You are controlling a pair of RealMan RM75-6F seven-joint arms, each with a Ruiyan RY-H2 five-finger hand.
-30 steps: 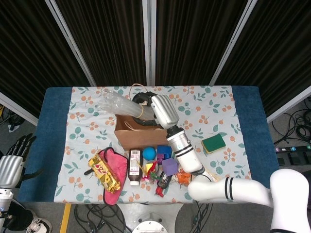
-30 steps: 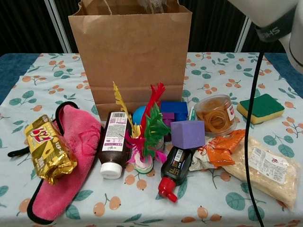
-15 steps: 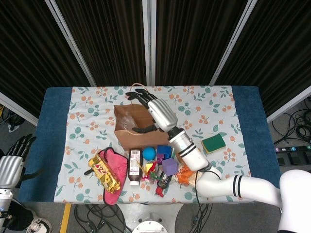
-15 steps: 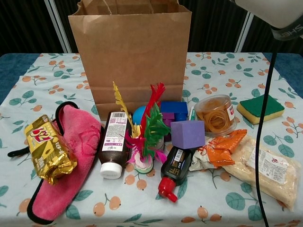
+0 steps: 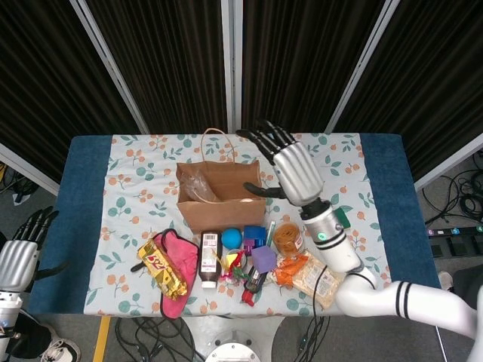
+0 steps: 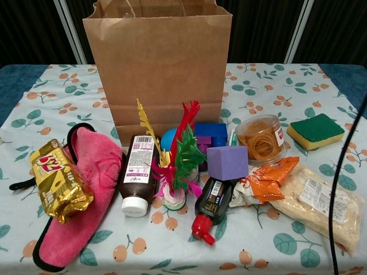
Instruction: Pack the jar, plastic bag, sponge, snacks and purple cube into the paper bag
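While your right hand [image 5: 293, 172] hangs empty with fingers spread wide above the table's far middle, the paper bag [image 6: 157, 66] stands upright there with the plastic bag [image 5: 198, 183] inside. Your left hand [image 5: 16, 256] sits off the table's left edge, holding nothing. The sponge [image 6: 316, 130] lies near the right edge, the jar [image 6: 261, 139] and purple cube [image 6: 227, 162] toward the front middle.

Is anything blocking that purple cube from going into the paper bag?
Partly. The purple cube sits in front of the paper bag, with blue blocks between them. The bag's tall front wall means the cube must be lifted over the rim. The open right hand hovers above, beside the bag's mouth.
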